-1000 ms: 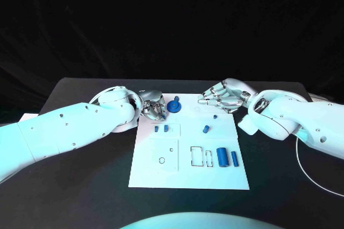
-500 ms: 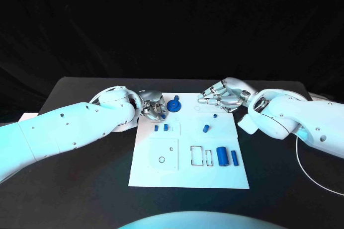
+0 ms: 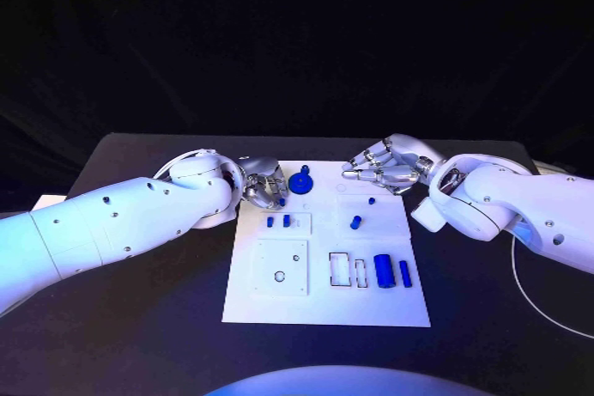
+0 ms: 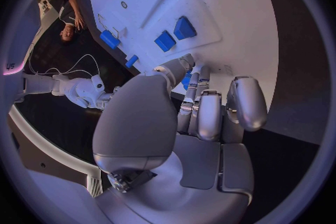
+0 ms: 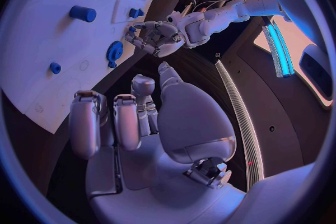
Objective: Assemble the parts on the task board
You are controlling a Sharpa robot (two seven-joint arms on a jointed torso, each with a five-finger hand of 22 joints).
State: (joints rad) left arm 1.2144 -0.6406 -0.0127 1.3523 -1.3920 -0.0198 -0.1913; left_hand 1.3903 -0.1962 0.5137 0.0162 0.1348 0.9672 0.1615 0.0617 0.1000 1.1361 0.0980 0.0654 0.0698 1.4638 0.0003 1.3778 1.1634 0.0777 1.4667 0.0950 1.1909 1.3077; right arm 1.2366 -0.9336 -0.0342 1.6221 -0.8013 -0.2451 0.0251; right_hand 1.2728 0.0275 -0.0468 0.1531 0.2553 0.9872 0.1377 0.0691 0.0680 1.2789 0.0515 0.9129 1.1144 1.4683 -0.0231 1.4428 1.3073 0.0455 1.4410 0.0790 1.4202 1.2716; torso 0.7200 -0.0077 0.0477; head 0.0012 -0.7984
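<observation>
both hands are poised at the task board's (image 3: 324,306) far end
left hand (image 3: 263,188) is curled beside the blue gear (image 3: 301,185), grip unclear; right hand (image 3: 381,167) is kept loosely spread, empty.

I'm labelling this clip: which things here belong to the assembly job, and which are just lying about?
Job:
- task board
- blue gear, at the left hand
- blue cylinder
- blue pegs
- right hand

Lying about:
- white cable on the black table
</observation>
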